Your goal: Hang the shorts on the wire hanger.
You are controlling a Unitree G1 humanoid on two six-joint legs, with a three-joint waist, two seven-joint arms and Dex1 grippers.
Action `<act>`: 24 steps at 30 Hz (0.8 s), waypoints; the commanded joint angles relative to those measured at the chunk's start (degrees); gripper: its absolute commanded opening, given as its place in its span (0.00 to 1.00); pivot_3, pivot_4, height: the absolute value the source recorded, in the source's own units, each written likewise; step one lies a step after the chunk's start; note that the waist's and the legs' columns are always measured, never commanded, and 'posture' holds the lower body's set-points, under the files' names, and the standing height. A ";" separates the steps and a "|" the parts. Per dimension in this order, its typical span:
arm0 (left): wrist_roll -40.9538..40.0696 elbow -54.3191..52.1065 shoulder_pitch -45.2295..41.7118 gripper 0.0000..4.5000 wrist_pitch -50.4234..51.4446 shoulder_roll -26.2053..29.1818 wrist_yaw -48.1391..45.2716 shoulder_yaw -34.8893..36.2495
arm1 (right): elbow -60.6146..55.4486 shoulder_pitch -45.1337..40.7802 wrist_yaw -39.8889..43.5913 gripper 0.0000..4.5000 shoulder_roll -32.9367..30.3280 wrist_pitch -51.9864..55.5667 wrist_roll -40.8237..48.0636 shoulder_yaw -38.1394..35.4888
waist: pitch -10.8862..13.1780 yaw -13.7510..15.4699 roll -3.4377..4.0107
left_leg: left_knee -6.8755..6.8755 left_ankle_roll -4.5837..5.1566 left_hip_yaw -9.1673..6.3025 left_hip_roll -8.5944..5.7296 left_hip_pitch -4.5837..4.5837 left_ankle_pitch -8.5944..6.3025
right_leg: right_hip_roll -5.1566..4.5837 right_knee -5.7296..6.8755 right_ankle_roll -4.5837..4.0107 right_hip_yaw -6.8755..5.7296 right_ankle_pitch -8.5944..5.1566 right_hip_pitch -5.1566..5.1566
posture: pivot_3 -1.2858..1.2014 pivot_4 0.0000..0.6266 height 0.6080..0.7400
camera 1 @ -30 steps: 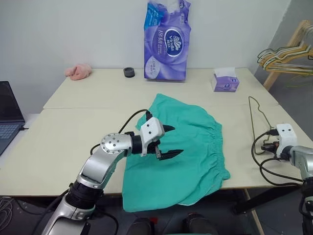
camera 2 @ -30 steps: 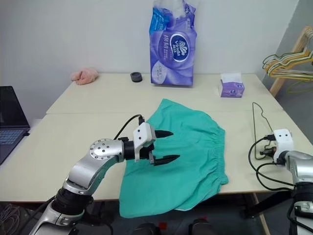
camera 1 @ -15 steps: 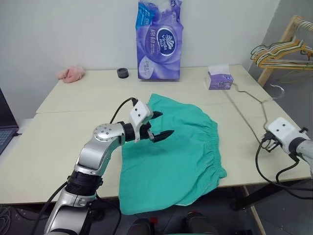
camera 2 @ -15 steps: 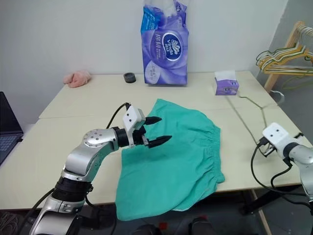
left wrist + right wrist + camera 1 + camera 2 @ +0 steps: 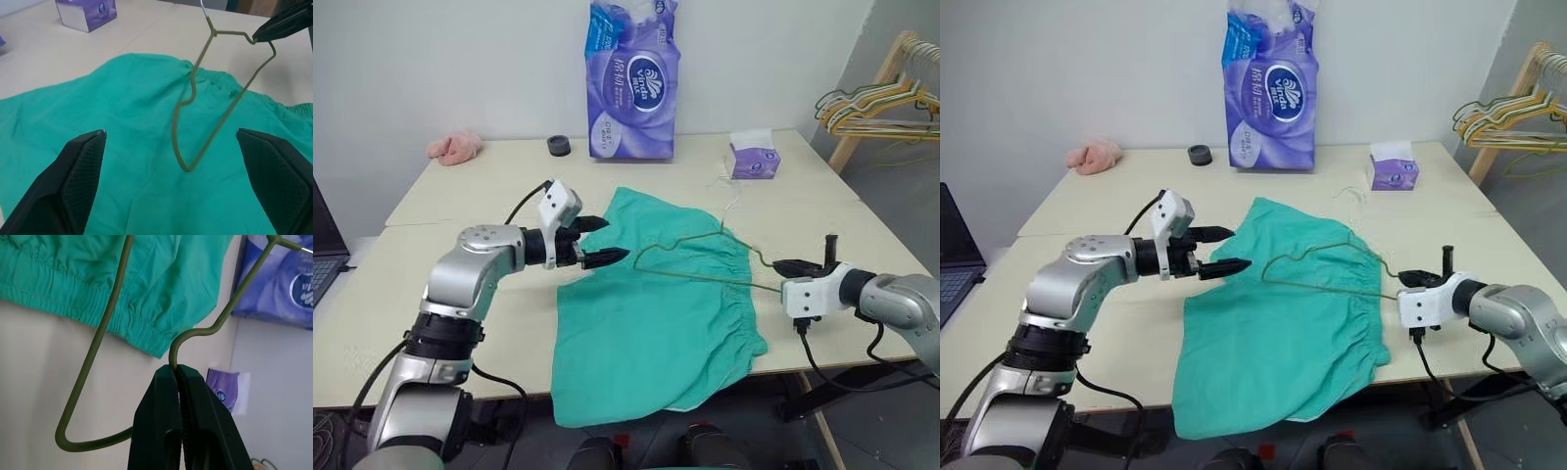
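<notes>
the teal-green soft cloth shorts (image 5: 661,328) lie flat on the pale desk (image 5: 509,186), gathered waistband toward the robot's right, hem hanging over the near edge. the thin grey-olive wire hanger (image 5: 700,262) is held in the air above the waistband end, its long axis running across the shorts from right to left, its free corner pointing at the left arm and its curled hook rising toward the far side. the right gripper (image 5: 800,267) has its fingers (image 5: 181,421) pressed together on the wire near the hanger's right-hand corner, just off the waistband's right edge. the left gripper (image 5: 592,241) hovers over the left part of the shorts with its fingers (image 5: 73,171) spread wide and holding nothing; from its wrist view the hanger's free corner lies straight ahead between them. judged from this, the left arm is nearer the cloth, and the coming move turns on bringing a leg or the waistband up to that free corner.
</notes>
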 commanded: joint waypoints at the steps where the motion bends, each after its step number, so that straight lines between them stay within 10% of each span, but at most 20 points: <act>1: 0.22 0.73 -1.30 1.00 0.18 1.07 -2.14 -0.46 | -0.58 -3.01 0.63 0.00 0.82 -1.88 -1.10 -0.16 | 0.00 -0.02 -0.01 | 0.00 0.00 -0.01 0.01 0.00 0.00 | -0.04 0.00 -0.02 0.00 0.01 0.00 | 0.47 0.05 1.00; 24: 2.12 2.50 0.82 1.00 1.40 1.35 -9.18 -7.26 | -2.53 -7.33 1.79 0.00 5.83 -8.20 -3.77 0.59 | -0.01 -0.13 0.00 | 0.03 -0.01 -0.02 -0.01 -0.02 0.00 | -0.09 0.05 -0.05 0.02 0.03 -0.03 | 0.46 0.05 1.00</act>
